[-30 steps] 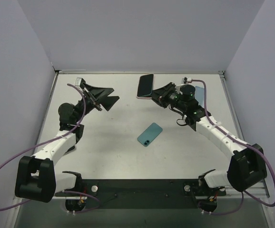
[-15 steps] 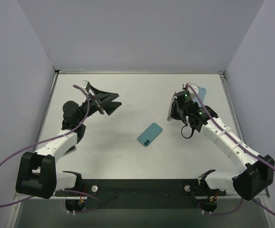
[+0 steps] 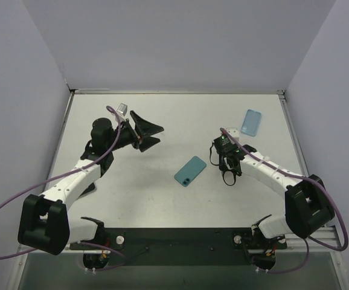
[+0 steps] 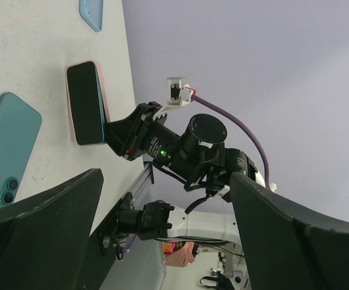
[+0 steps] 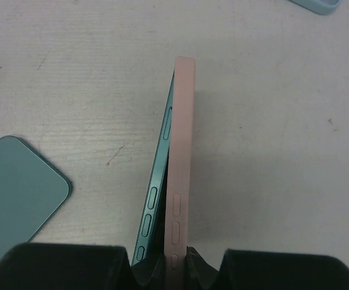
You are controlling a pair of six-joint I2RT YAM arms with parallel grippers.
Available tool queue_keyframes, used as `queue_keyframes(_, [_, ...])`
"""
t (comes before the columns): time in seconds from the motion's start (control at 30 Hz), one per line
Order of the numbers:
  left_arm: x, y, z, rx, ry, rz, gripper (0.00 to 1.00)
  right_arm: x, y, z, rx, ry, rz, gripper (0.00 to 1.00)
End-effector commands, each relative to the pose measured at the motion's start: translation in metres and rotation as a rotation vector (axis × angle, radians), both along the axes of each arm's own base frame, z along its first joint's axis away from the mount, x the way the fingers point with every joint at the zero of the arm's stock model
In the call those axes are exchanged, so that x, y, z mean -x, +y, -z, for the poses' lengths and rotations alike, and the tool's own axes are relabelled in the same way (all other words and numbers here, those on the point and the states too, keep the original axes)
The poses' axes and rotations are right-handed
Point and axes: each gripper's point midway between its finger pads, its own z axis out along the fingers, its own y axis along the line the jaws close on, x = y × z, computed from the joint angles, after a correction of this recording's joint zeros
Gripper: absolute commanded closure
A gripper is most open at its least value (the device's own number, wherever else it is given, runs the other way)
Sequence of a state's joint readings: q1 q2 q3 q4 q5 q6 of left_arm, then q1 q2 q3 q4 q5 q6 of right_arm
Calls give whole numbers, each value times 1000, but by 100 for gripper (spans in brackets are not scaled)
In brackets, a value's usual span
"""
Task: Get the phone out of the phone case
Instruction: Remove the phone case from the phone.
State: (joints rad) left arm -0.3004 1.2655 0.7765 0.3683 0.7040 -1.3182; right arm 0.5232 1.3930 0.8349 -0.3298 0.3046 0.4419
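Teal phone (image 3: 190, 171) (image 5: 152, 205): two; phone case (image 3: 252, 122) (image 5: 180, 151): two

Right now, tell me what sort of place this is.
Probably a robot test cell in a lab: a bare white table boxed in by blank panels, a left arm and right arm bolted at its near edge, and a teal phone and blue case as props.
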Motion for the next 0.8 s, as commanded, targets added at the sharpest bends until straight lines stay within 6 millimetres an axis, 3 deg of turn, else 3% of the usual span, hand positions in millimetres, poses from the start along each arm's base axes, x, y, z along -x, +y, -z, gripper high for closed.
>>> queue_keyframes(0.0, [0,2,-1,-22,-31,-10,3,-13,1,6,-9,-29,4,88])
queue_keyframes(0.13, [1,3,2,-44,-20,-12,2,-10,-6,21,-19,-16,45,76])
queue_keyframes(0.37, [1,5,0,-64,-39,-27,2,-3,-13,56,-58,70,97,76])
queue_keyframes(0.77, [5,1,8,-58,-27,-19,2,-5,-15,70,-130,143,178,81])
